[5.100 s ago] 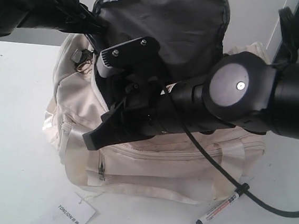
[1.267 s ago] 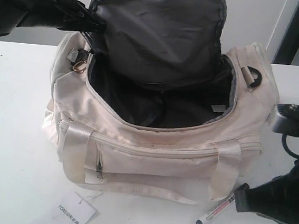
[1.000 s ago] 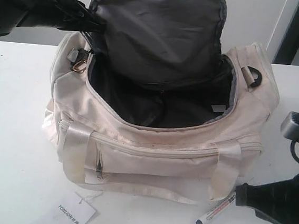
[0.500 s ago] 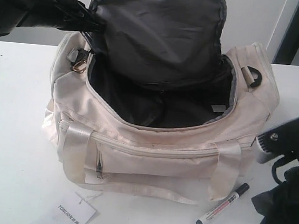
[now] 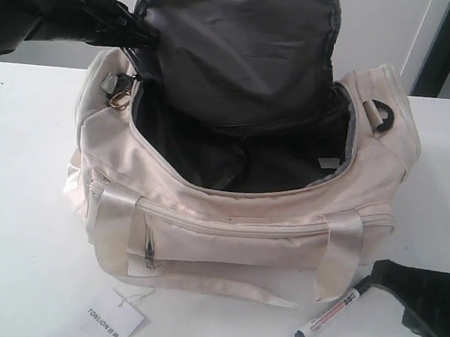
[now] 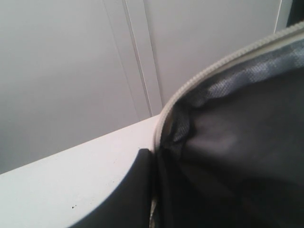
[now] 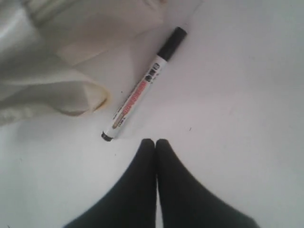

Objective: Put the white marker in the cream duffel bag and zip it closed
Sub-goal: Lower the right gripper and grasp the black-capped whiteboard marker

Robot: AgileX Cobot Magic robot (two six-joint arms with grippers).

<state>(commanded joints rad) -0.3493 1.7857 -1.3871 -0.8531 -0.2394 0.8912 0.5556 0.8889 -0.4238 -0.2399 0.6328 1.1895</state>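
cream duffel bag [image 5: 235,233] unzipped; white marker [image 5: 330,314] lying beside

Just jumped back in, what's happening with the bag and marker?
The left gripper holds the flap of the cream duffel bag up, so it stands open. The white marker lies on the table in front of the bag, not yet picked up. The right gripper hovers beside it, fingers together and empty.
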